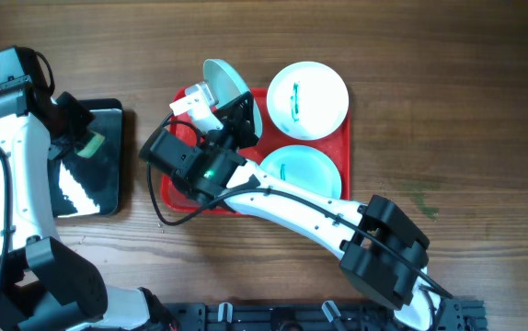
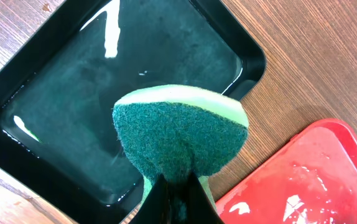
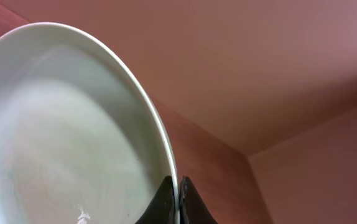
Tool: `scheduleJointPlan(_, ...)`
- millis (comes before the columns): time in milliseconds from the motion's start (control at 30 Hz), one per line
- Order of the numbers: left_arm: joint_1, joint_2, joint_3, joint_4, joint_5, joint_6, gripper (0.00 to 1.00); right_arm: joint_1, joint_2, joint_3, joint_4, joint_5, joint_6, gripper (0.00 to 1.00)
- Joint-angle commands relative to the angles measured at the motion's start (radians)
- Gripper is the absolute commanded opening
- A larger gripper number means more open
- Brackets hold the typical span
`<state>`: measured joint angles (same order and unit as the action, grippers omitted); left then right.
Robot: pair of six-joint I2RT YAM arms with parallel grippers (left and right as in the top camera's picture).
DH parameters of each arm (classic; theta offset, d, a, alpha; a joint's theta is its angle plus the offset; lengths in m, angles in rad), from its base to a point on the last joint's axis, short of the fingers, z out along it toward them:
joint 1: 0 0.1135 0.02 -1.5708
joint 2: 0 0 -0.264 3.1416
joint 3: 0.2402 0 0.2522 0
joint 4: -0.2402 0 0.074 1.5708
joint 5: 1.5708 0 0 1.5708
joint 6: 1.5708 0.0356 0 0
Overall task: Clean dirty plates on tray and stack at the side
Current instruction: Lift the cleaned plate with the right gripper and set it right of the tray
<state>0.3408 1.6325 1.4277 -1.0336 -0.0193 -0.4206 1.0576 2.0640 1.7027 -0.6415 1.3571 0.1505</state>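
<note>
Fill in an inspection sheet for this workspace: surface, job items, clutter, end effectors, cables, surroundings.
Surface: wooden table, grain visible.
Job's things: red tray holds the far plate and near plate, both with green streaks; third plate lifted and tilted.
Clutter: black tray, glossy inside; nothing else seen.
End effectors: left end effector shut on a green sponge above the black tray; right end effector shut on the third plate's rim.
Cables: black cable along the left arm; thin cable loops beside the red tray.
Surroundings: black frame at the near edge; nothing else seen.
</note>
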Motion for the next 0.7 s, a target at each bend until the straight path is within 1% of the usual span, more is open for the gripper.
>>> scheduleJointPlan(0,-0.002,0.001,-0.006,-0.002,0.094,-0.006,0.04,-0.004,-0.04,0.018,-0.03,-0.265,-0.063,0.04)
scheduleJointPlan(67,-0.024,0.001,-0.006,-0.011,0.095,-0.006,0.04,-0.037,-0.092,0.018,-0.069,-0.458,0.0,0.04)
scheduleJointPlan(133,-0.07,0.001,-0.013,-0.013,0.099,-0.006,0.04,-0.117,-0.176,0.018,-0.096,-0.732,0.033,0.04)
scheduleJointPlan(200,-0.132,0.002,-0.024,-0.001,0.116,-0.006,0.04,-0.273,-0.263,0.018,-0.134,-1.051,0.037,0.04)
scheduleJointPlan(233,-0.16,0.002,-0.027,0.005,0.13,-0.009,0.04,-0.328,-0.281,0.018,-0.151,-1.138,0.039,0.04)
scheduleJointPlan(300,-0.229,0.002,-0.037,0.022,0.142,-0.037,0.04,-0.511,-0.315,0.018,-0.222,-1.354,0.067,0.04)
scheduleJointPlan(333,-0.282,0.004,-0.037,0.03,0.146,-0.04,0.04,-0.65,-0.321,0.018,-0.283,-1.458,0.091,0.04)
scheduleJointPlan(367,-0.316,0.004,-0.037,0.035,0.145,-0.04,0.04,-0.725,-0.321,0.018,-0.315,-1.497,0.097,0.04)
scheduleJointPlan(400,-0.353,0.005,-0.037,0.043,0.142,-0.04,0.04,-0.833,-0.32,0.008,-0.346,-1.542,0.097,0.04)
scheduleJointPlan(433,-0.403,0.008,-0.037,0.062,0.142,-0.04,0.04,-0.975,-0.32,-0.011,-0.37,-1.564,0.097,0.04)
scheduleJointPlan(500,-0.461,0.027,-0.037,0.097,0.137,-0.04,0.04,-1.157,-0.32,-0.06,-0.377,-1.559,0.095,0.04)
scheduleJointPlan(567,-0.487,0.054,-0.037,0.118,0.126,-0.04,0.04,-1.292,-0.32,-0.143,-0.35,-1.556,0.096,0.04)
scheduleJointPlan(600,-0.493,0.07,-0.037,0.129,0.127,-0.04,0.04,-1.36,-0.32,-0.216,-0.315,-1.556,0.096,0.04)
scheduleJointPlan(667,-0.494,0.093,-0.037,0.144,0.127,-0.04,0.04,-1.415,-0.32,-0.339,-0.238,-1.556,0.1,0.04)
